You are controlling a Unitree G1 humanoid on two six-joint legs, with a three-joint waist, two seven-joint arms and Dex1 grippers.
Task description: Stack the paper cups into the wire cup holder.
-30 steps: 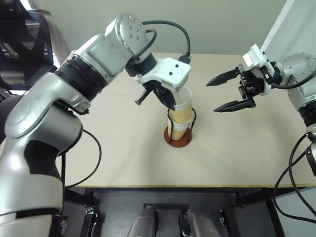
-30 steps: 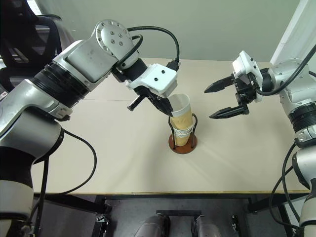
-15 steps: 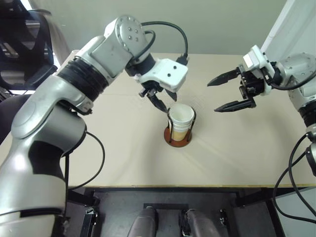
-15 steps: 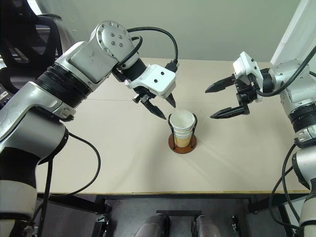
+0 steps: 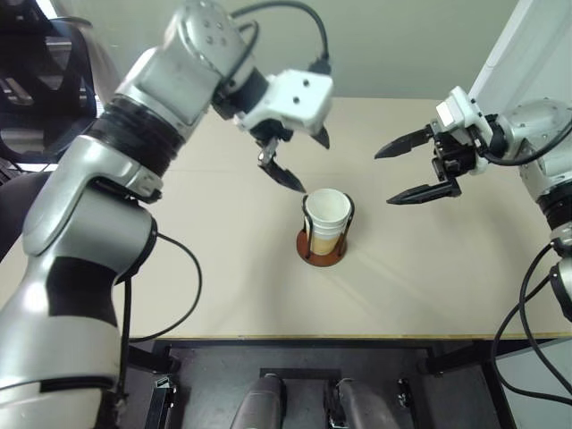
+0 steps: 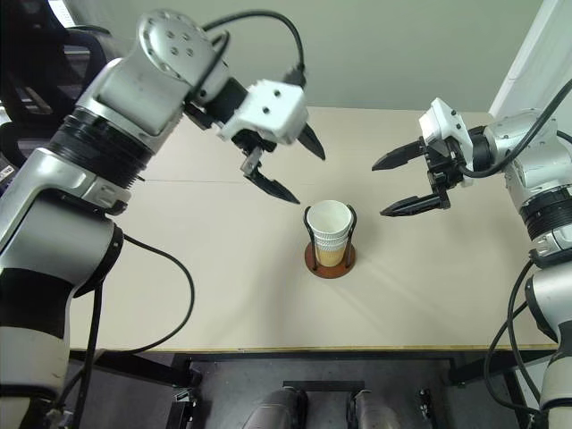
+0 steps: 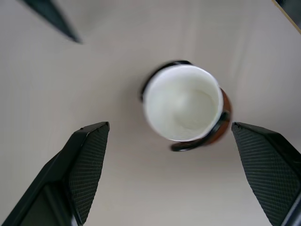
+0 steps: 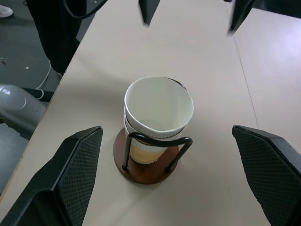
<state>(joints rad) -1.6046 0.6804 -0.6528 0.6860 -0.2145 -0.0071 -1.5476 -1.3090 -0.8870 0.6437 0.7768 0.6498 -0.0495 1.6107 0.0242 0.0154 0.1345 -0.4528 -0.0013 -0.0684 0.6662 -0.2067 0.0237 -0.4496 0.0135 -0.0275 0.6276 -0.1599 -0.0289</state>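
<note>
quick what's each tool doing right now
Left tool: open, holding nothing.
Right tool: open, holding nothing.

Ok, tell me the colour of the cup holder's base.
Reddish-brown, a round base under the cups; clearest in the right wrist view.

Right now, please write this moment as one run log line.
paper cups: nested in wire cup holder | left hand: open, empty, above stack | right hand: open, empty

Beige table [image 5: 223, 268]; black chair [image 5: 45, 89] beyond its left corner; grey wall [image 5: 402, 45].
</note>
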